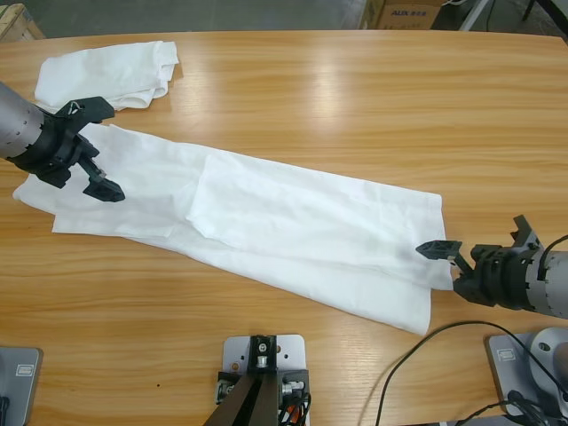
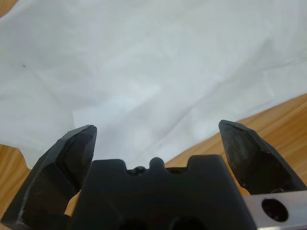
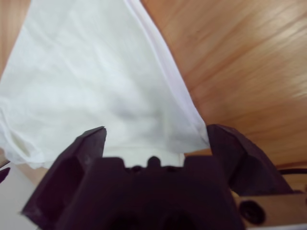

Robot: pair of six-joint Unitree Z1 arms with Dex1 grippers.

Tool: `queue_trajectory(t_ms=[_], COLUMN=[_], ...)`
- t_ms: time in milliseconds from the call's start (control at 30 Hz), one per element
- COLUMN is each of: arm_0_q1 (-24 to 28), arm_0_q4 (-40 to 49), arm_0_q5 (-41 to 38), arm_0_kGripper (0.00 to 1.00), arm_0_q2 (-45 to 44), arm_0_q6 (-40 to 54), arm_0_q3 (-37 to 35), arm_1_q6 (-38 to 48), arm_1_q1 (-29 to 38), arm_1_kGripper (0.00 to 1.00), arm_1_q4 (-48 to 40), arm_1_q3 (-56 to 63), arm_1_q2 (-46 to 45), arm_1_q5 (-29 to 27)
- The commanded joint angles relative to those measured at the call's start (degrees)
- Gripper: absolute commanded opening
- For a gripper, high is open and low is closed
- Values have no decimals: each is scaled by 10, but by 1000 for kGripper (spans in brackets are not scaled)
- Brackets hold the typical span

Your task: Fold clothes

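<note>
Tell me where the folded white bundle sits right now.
In the high view the folded bundle lies at the table's far left corner, just beyond the left end effector and the spread T-shirt.

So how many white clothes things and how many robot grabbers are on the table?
White clothes: 2, the long T-shirt spread out and the folded bundle in the far corner.
Grippers: 2, the left gripper and the right gripper, both with jaws open at the T-shirt's ends.
Total: 4

Open pincer (image 3: 156,139) seemingly straddling white T-shirt (image 3: 91,81) edge.
</note>
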Motion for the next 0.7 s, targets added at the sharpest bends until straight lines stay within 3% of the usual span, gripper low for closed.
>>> queue_trajectory(t_ms=[33, 400, 500, 600, 700], arm_0_q1=[5, 8, 9, 13, 16], arm_0_q4=[10, 10, 10, 10, 10], arm_0_q5=[-7, -7, -7, -6, -6], arm_0_kGripper=[1000, 1000, 1000, 1000, 1000], arm_0_q2=[-10, -5, -6, -6, -5], arm_0_q6=[-9, -9, -9, -9, -9], arm_0_q3=[13, 14, 15, 16, 16], arm_1_q6=[7, -8, -12, -17, -25], arm_1_q1=[6, 6, 6, 6, 6], arm_1_kGripper=[867, 821, 738, 723, 595], arm_1_q4=[-150, -224, -283, -295, -288], arm_1_q3=[59, 61, 70, 70, 73], arm_1_q2=[87, 150, 197, 202, 192], arm_1_q5=[19, 35, 43, 43, 41])
